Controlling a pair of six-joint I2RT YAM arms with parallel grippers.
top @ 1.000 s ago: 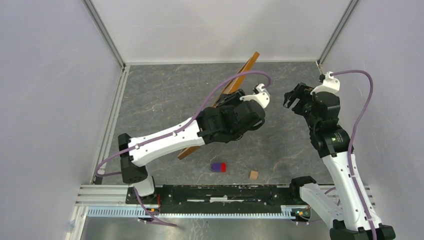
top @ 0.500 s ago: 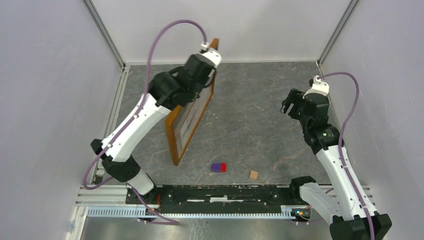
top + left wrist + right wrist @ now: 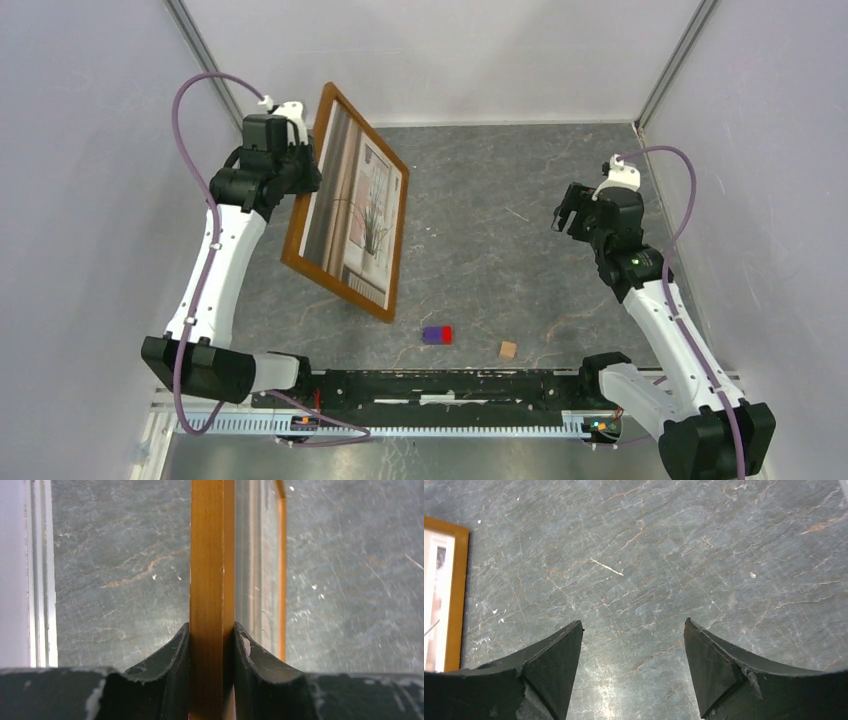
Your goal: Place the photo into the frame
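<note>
Two arms; left gripper (image 3: 211,630) clamps the frame (image 3: 335,290) edge, now swung leftward, photo (image 3: 362,212) newly showing; right gripper (image 3: 633,622) still wide, empty.

The left gripper (image 3: 306,178) grips the left edge of the frame (image 3: 336,289), which stands tilted over the table (image 3: 480,200) with the photo (image 3: 358,215) showing inside it. Its lowest corner may be touching the surface. The right gripper (image 3: 566,212) hangs well apart, its fingers spread. A purple-and-red piece (image 3: 437,334) and a wooden block (image 3: 508,349) lie near the front.
</note>
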